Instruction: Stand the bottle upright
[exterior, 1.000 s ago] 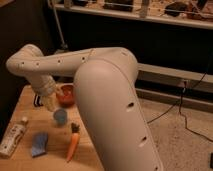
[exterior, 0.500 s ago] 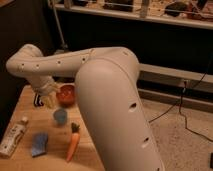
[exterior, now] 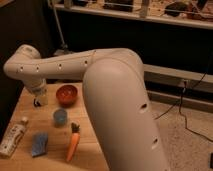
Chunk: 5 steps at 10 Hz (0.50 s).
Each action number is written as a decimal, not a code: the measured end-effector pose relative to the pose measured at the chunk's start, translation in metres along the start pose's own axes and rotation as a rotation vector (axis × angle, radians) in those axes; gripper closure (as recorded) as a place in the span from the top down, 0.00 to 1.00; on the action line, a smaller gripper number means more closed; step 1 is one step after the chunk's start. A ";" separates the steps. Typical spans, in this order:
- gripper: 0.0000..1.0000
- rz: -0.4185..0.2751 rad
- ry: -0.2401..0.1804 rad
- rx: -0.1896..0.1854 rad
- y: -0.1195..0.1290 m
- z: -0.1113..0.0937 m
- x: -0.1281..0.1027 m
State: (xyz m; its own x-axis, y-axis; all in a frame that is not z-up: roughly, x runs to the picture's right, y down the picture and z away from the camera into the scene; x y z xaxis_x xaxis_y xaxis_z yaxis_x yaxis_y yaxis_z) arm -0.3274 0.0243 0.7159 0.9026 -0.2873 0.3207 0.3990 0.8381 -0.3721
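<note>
Translucent plastic bottle (exterior: 13,138) on matt wood table (exterior: 53,154); end effector (exterior: 38,101) above, by glossy bowl (exterior: 66,94)

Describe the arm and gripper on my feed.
The arm is a bulky, smooth off-white shell of rounded segments dotted with small dark holes; no cables or lettering show on it. The gripper, under the wrist above the wooden table, is pale.
</note>
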 end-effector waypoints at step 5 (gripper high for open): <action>0.65 -0.346 0.011 -0.023 -0.010 0.005 -0.034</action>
State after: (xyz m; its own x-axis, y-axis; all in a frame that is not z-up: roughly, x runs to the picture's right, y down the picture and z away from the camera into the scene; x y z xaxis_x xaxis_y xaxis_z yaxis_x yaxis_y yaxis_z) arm -0.3631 0.0283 0.7126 0.7146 -0.5576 0.4223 0.6852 0.6796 -0.2621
